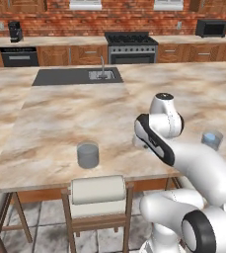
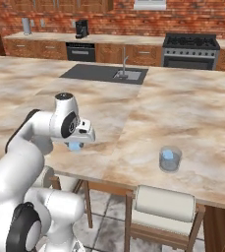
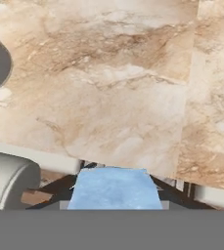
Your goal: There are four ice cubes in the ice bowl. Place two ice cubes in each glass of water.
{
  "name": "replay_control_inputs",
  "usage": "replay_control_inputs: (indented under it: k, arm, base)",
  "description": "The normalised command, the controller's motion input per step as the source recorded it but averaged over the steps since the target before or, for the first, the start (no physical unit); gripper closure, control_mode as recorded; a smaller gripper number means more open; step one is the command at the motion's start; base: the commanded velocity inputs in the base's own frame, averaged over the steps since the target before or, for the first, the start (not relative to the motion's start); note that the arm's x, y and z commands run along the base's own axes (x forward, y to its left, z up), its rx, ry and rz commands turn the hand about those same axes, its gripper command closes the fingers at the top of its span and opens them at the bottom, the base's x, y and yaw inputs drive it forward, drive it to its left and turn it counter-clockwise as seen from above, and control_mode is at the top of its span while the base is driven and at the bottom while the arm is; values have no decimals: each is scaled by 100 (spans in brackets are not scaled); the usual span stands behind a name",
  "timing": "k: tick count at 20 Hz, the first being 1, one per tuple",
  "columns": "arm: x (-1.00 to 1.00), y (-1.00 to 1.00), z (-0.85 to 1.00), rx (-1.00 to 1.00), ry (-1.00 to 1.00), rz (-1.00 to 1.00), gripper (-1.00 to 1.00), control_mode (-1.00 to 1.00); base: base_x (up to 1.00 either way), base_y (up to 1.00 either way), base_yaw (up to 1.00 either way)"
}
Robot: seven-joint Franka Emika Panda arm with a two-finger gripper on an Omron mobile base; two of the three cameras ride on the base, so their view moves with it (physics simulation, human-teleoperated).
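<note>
The claw (image 2: 75, 145) is clamped on one ice cube (image 3: 114, 189) above the counter's (image 1: 60, 118) near edge. The big marble counter has a sink (image 1: 100, 75), with brick walls behind. One glass of water (image 2: 170, 159) already holds ice, I think. The other glass (image 1: 88, 154) looks empty of ice, so most work is left.

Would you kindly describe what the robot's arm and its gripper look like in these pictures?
The arm is made of smooth, rounded glossy white segments with dark grey to black bands and rings at the joints, and one round dark cap on top of a joint. No cables are visible. The gripper hangs from a white, boxy hand; its fingers are too hidden to describe.
</note>
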Motion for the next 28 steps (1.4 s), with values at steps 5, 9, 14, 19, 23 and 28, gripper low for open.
replay_control_inputs:
  k: [5,9,14,19,23,28]
  arm:
    - [24,56,33,4,-2,0,100,-100]
    - [31,61,9,0,0,0,100,-100]
    - [23,63,0,0,0,0,100,-100]
    - [17,69,0,0,0,1,100,-100]
    - [24,64,0,0,0,0,100,-100]
    - [37,39,0,0,0,0,100,-100]
  base:
    - [0,0,0]
    - [0,0,0]
    - [0,0,0]
    - [0,0,0]
    - [0,0,0]
    - [0,0,0]
